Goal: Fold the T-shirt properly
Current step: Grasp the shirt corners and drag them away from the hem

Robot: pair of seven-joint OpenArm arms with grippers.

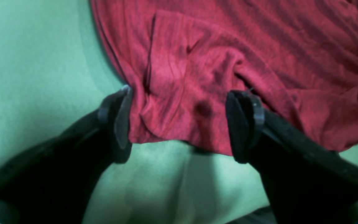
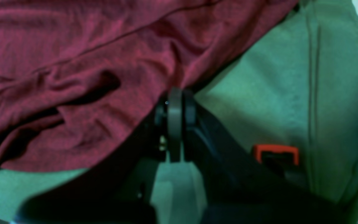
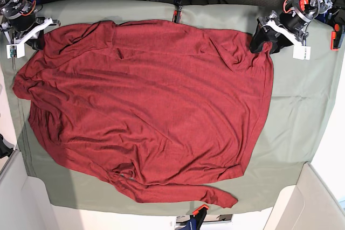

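Left wrist view: left gripper (image 1: 179,123) gapes wide, astride the T-shirt (image 1: 228,62) edge on the green cloth (image 1: 36,77). Right wrist view: right gripper (image 2: 178,124) looks closed, perhaps pinching fabric. Base view: shirt spreads flat between both

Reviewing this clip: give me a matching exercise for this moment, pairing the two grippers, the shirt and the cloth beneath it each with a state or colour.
Things:
1. left gripper
2. right gripper
3. T-shirt
4. cloth sheet

States:
A. pale green
B. shut at the garment's edge
C. dark red, spread out
D. open, fingers astride a bunched corner

Pairs: 1-D, 2-B, 3-C, 4-A
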